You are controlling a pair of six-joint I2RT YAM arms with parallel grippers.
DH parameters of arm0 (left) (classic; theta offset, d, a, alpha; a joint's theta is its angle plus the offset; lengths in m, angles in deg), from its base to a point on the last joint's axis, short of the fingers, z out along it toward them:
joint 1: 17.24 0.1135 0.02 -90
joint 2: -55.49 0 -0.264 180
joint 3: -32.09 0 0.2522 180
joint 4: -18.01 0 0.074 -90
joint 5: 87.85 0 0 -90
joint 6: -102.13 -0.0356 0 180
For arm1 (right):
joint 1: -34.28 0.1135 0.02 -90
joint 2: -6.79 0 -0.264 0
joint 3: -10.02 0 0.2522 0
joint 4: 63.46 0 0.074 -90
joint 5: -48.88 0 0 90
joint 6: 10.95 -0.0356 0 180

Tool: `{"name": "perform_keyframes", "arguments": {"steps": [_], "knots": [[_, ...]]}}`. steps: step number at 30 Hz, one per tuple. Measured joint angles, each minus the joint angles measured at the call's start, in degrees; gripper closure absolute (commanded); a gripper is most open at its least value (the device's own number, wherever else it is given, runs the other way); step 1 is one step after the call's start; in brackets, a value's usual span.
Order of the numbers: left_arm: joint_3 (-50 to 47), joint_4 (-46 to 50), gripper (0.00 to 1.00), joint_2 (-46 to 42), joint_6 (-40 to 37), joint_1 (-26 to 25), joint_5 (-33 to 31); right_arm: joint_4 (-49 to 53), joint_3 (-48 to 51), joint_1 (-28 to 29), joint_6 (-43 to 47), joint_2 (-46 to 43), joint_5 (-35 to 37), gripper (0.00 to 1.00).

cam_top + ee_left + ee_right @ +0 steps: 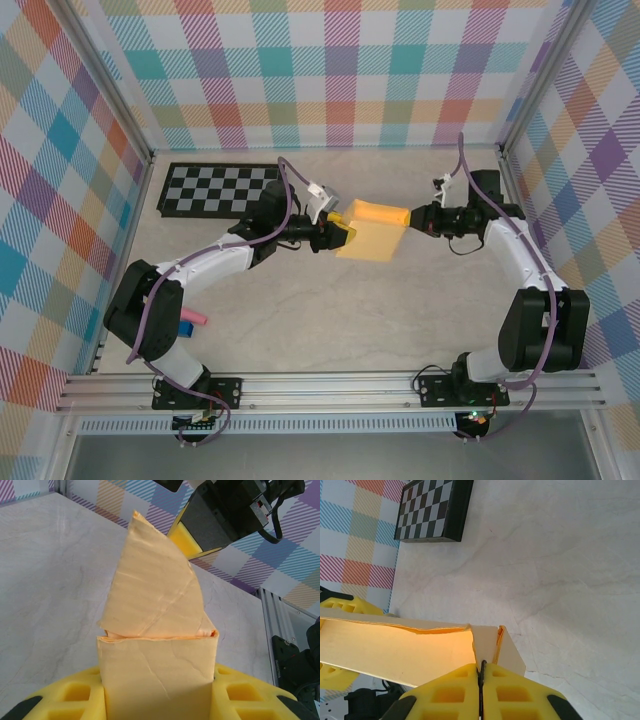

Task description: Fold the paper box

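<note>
1. The paper box (372,232) hangs above the middle of the tabletop (400,310), stretched between the two arms and partly folded, with one panel raised.
2. The left tool (340,233) is clamped on the box's near-left end; its wrist view shows the card pinched between the yellow pads.
3. The right tool (411,218) is closed on a thin edge of card at the opposite end, a shallow bite.
4. Risk: if the arms pull apart, the thin card may tear or slide out of the right tool's shallow hold.
5. Risk: if they push together off the creases, the card will likely buckle where no fold belongs.
6. Count: one paper box, two tools, one checkerboard panel (215,190), one pink piece (194,319) with one blue piece (185,330) just beside it.
</note>
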Motion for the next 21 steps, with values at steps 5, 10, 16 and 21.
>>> {"name": "perform_keyframes", "arguments": {"steps": [5, 10, 16, 21], "knots": [[0.0, 0.0, 0.80, 0.0, 0.7, 0.0, -0.5, -1.0, 0.8, 0.8, 0.7, 0.0, 1.4, 0.90], [0.0, 0.0, 0.80, 0.2, 1.4, 0.0, -1.0, -2.7, 3.1, 1.3, 1.1, -0.2, 2.6, 0.77], [0.0, 0.1, 0.81, 0.3, -0.5, 0.0, -1.4, -1.7, 3.3, 1.4, 5.1, -3.3, 5.6, 0.56], [0.0, 1.1, 0.81, 0.3, -3.7, 0.0, -1.6, 1.4, 1.8, 1.6, 17.5, -6.4, 5.4, 0.37]]}}
